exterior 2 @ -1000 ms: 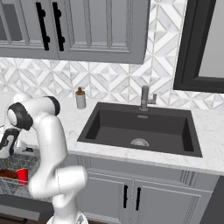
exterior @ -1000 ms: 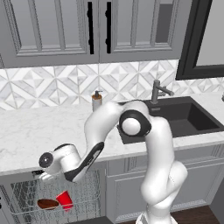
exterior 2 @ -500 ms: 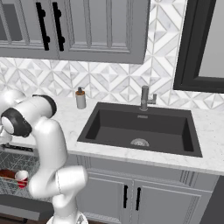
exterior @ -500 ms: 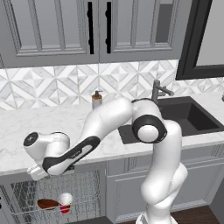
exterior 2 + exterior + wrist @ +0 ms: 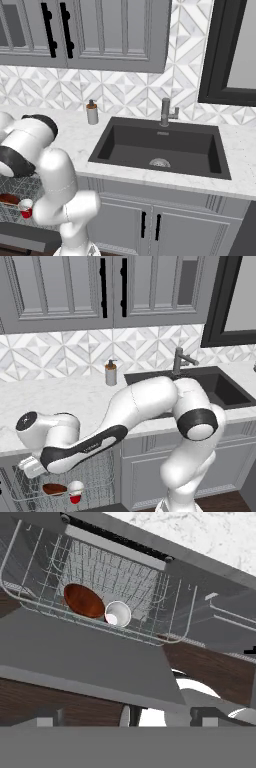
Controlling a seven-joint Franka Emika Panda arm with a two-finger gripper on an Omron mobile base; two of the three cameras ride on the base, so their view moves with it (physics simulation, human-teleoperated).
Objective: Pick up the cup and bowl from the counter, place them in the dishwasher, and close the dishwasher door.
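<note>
Rendered kitchen, seen from behind a white robot arm. At far left, below the counter (image 5: pixel 75 401), dishwasher (image 5: pixel 60 481) open, wire rack (image 5: pixel 100 572) pulled out. Inside the rack, near its front edge: reddish-brown bowl (image 5: pixel 54 489) on the left, red cup (image 5: pixel 75 492) touching or just beside it on the right, white inside facing the hand camera. Both dishes apparently loaded, so likely done with the picking and placing. Dishwasher door (image 5: pixel 85 657) lying flat and open beneath the rack, a dark grey panel; closing it judged the only step left, after pushing the rack in if needed. Gripper (image 5: pixel 125 718) above the door's outer edge, empty, fingers (image 5: pixel 47 718) spread wide apart, grasping nothing. Further right on the counter: grey soap dispenser (image 5: pixel 111 373), then black sink (image 5: pixel 210 388) with faucet (image 5: pixel 179 361).
</note>
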